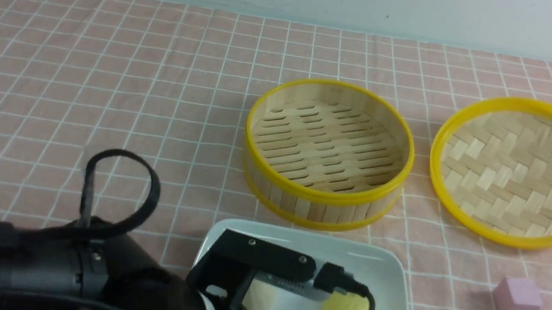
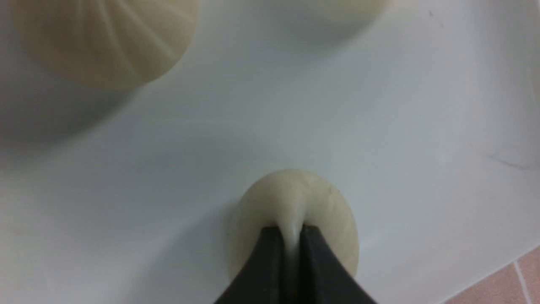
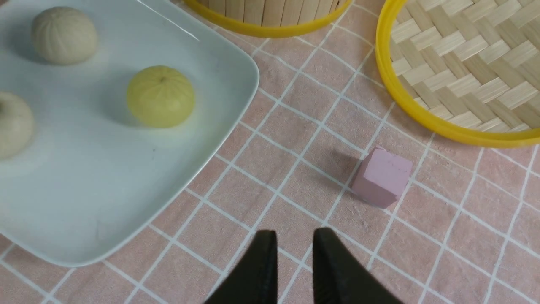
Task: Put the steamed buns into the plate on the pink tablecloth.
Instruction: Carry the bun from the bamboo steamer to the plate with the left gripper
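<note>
Black-fingered, the left gripper (image 2: 291, 232) nips the top of a pale bun (image 2: 337, 219) on the white plate (image 1: 394, 289), where two other pale buns (image 2: 114, 42) and the yellow bun (image 3: 160, 97) sit too. The right gripper (image 3: 294, 234) has its fingers apart over the pink tablecloth (image 3: 282, 177). Past the pink cube (image 1: 517, 300) lie the bamboo steamer (image 1: 318, 208) and, beside it, the woven lid (image 1: 523, 170).

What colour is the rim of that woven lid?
Yellow; the rim shows best in the front view.
</note>
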Available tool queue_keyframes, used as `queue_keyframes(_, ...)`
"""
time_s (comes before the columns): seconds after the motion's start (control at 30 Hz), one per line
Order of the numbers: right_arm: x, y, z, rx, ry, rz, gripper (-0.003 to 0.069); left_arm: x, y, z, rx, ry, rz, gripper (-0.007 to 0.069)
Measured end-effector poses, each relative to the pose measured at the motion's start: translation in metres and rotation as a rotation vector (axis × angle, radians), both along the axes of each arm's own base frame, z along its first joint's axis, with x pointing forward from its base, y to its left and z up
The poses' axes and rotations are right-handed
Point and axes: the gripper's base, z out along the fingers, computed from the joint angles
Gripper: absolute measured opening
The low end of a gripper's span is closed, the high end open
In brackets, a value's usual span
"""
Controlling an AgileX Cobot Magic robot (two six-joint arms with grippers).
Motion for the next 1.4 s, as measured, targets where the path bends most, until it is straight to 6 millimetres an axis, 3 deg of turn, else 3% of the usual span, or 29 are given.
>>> queue_keyframes(0.13, 0.000, 0.000, 0.000, -0.001, 0.001, 0.000, 0.0158, 0.002, -0.003, 0.021, -0.054, -0.035, -0.002, 0.0029)
queue_keyframes(0.23, 0.000, 0.000, 0.000, -0.001, 0.002, -0.001, 0.0159, 0.010, -0.014, 0.050, -0.139, -0.098, 0.000, 0.0029)
queue_keyframes(0.37, 0.000, 0.000, 0.000, -0.001, 0.002, -0.001, 0.0160, 0.019, -0.024, 0.063, -0.190, -0.141, 0.007, 0.0029)
queue_keyframes(0.47, 0.000, 0.000, 0.000, -0.001, 0.002, -0.001, 0.0163, 0.024, -0.030, 0.052, -0.170, -0.130, 0.011, 0.0029)
queue_keyframes(0.73, -0.001, -0.001, -0.001, -0.011, 0.012, -0.005, 0.0174, 0.033, -0.041, 0.000, -0.031, -0.034, 0.005, 0.0034)
queue_keyframes(0.87, -0.002, -0.002, -0.003, -0.022, 0.040, -0.011, 0.0171, 0.035, -0.044, -0.009, -0.020, -0.030, 0.008, 0.0060)
queue_keyframes(1.0, -0.010, -0.007, 0.002, -0.051, 0.103, -0.013, 0.0074, 0.035, -0.043, -0.006, -0.029, -0.037, 0.009, 0.0136)
queue_keyframes(1.07, -0.020, -0.015, 0.012, -0.054, 0.147, -0.018, -0.0004, 0.033, -0.042, 0.003, -0.049, -0.051, 0.008, 0.0215)
queue_keyframes(1.23, -0.044, -0.034, 0.032, 0.018, 0.136, -0.013, -0.0013, 0.030, -0.036, 0.028, -0.090, -0.122, -0.018, 0.0372)
queue_keyframes(1.4, -0.070, -0.053, 0.027, 0.131, 0.080, 0.015, -0.0013, 0.027, -0.030, 0.043, -0.095, -0.183, -0.054, 0.0444)
